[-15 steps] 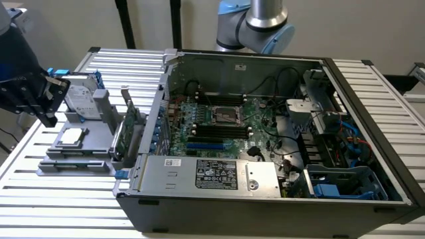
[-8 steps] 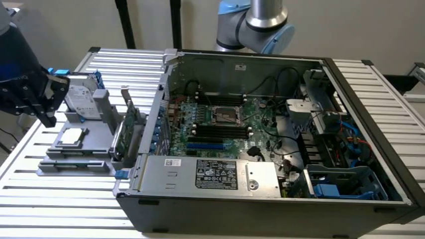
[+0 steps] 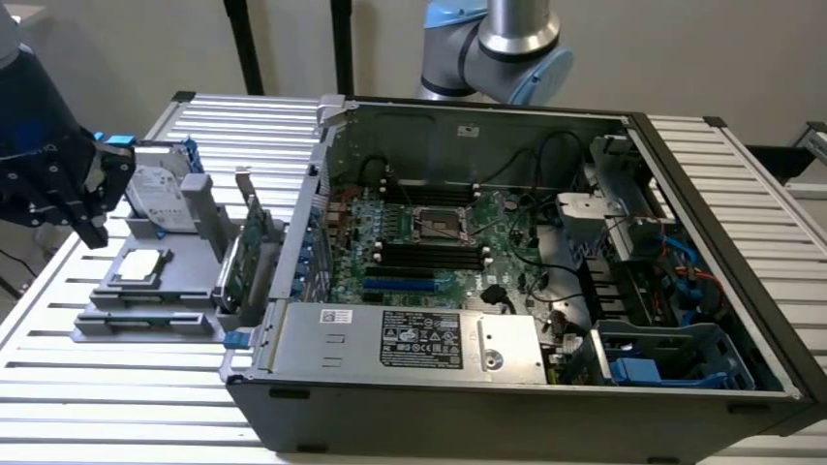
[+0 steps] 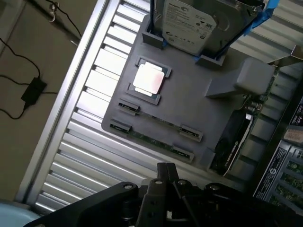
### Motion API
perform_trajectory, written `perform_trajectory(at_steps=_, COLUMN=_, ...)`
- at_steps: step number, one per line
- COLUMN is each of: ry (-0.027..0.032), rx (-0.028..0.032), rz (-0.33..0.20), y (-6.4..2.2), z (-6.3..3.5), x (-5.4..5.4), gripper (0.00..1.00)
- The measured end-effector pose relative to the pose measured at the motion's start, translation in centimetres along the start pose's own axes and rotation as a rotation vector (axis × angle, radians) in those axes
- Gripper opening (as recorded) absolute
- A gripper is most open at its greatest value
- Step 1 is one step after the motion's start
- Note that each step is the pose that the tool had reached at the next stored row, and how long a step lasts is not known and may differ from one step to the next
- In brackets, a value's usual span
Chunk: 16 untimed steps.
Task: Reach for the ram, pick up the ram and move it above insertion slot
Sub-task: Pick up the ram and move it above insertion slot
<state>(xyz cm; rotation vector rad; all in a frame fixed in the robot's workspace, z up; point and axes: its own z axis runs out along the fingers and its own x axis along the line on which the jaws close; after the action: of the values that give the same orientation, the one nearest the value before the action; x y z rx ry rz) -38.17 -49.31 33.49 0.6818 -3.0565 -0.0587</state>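
The ram point(image 4: 152, 140) is a thin green stick lying flat between grey clips on the grey holder plate point(image 4: 189, 101), on its edge nearest the camera. In the exterior view it shows as a narrow strip point(image 3: 139, 324) at the front of that holder point(image 3: 181, 291). My black gripper point(image 3: 91, 231) hangs at the exterior view's left, above and beside the holder and apart from the ram. In the wrist view its fingertips point(image 4: 166, 172) meet with nothing between them. The black memory slots point(image 3: 433, 254) lie on the motherboard inside the open computer case point(image 3: 517, 387).
On the holder a silver hard drive point(image 3: 158, 199) stands at the back, a square processor chip point(image 4: 149, 79) lies in the middle, and an upright green expansion card point(image 3: 252, 254) stands beside the case wall. Everything rests on a ribbed metal table point(image 3: 116, 387). Cables fill the case's right side.
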Motion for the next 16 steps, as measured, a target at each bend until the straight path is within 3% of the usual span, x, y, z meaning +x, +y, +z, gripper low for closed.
perform_trajectory(at_steps=16, ry=0.0114, rx=0.0002, rz=-0.292, y=-0.01, z=0.2, x=0.0, gripper=0.11)
